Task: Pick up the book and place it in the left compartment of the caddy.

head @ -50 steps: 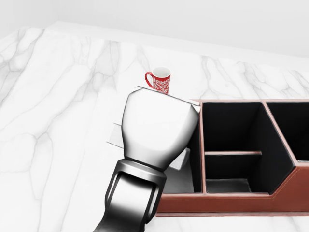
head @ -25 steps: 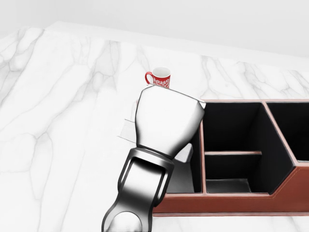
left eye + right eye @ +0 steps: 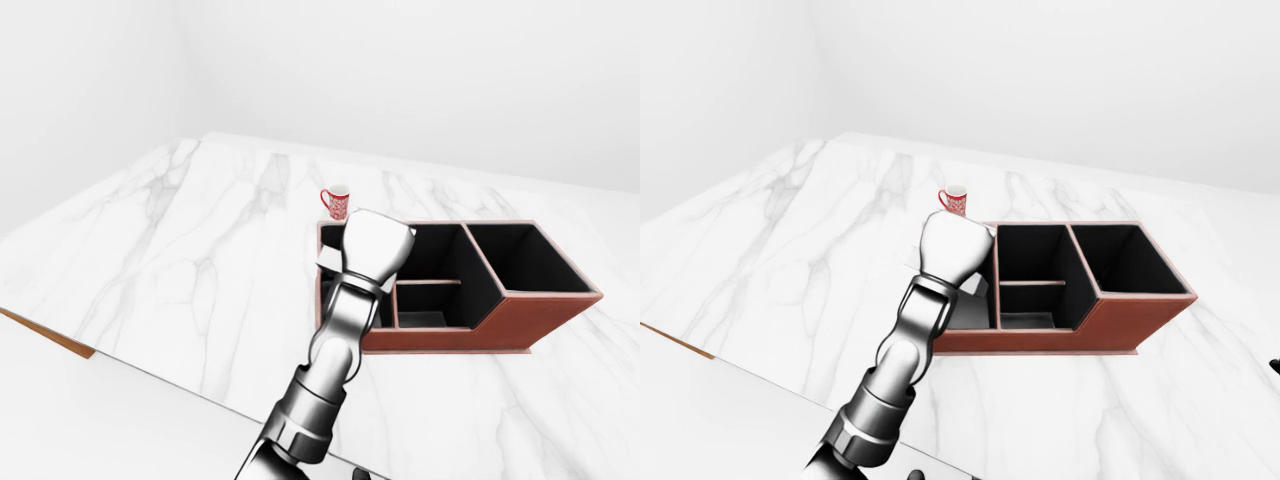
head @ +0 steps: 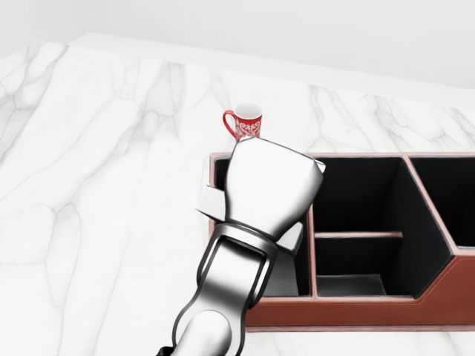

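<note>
Left hand over caddy's left compartment, white book beneath it, grip hidden

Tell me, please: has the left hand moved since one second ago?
Yes. The left hand shifted right in the head view, toward the caddy; the red mug stays put.

The left hand covers most of the white book, its own fingers, and the caddy's left compartment; grip unreadable.

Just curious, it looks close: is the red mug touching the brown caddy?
Apart. In the left-eye view a strip of white marble shows between the red mug and the caddy rim.
</note>
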You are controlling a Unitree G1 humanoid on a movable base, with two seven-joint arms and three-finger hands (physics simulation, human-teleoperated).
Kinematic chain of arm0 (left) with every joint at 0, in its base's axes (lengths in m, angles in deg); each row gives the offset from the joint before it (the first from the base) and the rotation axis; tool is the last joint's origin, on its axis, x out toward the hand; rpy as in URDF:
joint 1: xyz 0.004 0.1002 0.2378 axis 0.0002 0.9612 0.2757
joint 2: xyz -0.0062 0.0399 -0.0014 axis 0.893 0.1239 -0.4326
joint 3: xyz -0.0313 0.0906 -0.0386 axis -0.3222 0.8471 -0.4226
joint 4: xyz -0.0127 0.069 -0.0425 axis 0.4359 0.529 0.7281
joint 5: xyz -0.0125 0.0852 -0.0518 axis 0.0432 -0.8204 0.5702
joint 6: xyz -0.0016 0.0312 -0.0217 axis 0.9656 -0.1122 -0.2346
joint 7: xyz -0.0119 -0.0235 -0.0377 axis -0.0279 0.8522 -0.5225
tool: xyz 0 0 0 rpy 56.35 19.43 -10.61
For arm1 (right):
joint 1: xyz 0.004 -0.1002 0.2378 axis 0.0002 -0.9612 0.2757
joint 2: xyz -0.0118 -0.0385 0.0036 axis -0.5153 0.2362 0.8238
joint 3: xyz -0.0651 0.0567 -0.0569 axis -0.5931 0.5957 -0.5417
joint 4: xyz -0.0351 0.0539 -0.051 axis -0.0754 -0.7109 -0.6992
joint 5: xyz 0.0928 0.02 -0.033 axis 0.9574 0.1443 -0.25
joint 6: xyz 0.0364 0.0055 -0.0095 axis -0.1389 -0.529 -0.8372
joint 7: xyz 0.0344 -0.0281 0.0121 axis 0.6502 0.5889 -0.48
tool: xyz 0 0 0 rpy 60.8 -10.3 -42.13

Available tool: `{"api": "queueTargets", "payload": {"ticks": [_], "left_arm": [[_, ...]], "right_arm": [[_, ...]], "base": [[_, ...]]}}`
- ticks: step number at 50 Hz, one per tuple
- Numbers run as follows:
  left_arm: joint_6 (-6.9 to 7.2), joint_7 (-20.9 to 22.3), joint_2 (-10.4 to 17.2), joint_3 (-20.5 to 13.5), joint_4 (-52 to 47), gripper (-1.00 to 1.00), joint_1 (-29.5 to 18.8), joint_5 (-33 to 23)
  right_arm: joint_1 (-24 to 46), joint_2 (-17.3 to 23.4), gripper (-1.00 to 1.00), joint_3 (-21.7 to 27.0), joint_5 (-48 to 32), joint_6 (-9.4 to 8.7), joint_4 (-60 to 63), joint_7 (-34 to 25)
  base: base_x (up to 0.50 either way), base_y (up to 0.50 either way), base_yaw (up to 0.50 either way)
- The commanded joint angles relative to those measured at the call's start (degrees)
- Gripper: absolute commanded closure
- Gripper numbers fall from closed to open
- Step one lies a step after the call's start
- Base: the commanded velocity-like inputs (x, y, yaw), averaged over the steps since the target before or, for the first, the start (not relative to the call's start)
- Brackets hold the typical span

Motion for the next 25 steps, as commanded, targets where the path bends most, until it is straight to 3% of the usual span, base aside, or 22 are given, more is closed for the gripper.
{"api": "queueTargets", "payload": {"ticks": [1,25], "left_arm": [[0.60,-3.85,-0.26,-0.34,4.82,1.00,-1.49,0.36],[0.80,-8.34,-0.14,-1.91,18.11,1.00,-6.01,2.74]], "right_arm": [[0.11,0.10,-1.00,-0.12,-0.05,0.00,-0.25,-0.01],[0.11,0.08,-1.00,0.03,-0.32,0.00,0.05,-0.11]], "base": [[0.00,0.00,0.00],[0.00,0.00,0.00]]}}
